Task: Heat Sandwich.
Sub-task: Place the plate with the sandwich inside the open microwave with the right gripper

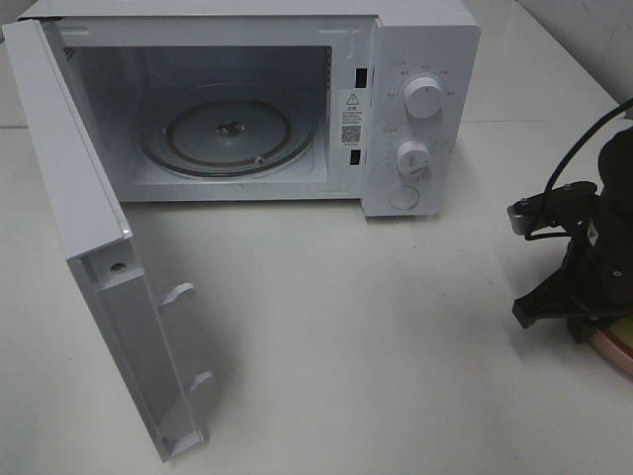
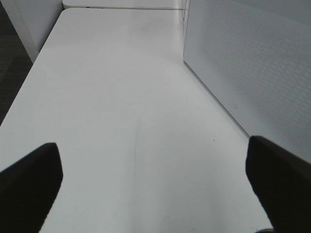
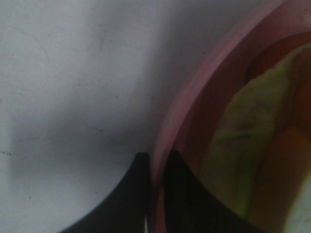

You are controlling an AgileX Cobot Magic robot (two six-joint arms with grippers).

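Note:
The sandwich (image 3: 252, 126) shows only in the right wrist view, as pale green and reddish layers on a round pink plate (image 3: 194, 92). In the high view only a sliver of the plate (image 1: 615, 346) shows at the right table edge, under my right gripper (image 1: 582, 322). The right gripper (image 3: 155, 167) is shut on the plate's rim, one finger outside it and one inside. My left gripper (image 2: 155, 184) is open and empty over bare table next to the microwave's door; it is out of the high view.
A white microwave (image 1: 420, 59) stands at the back, its door (image 1: 89, 228) swung wide open toward the front left. Its glass turntable (image 1: 227, 134) is bare. Two knobs (image 1: 423, 97) are on its right panel. White table (image 1: 376, 327) lies between microwave and plate.

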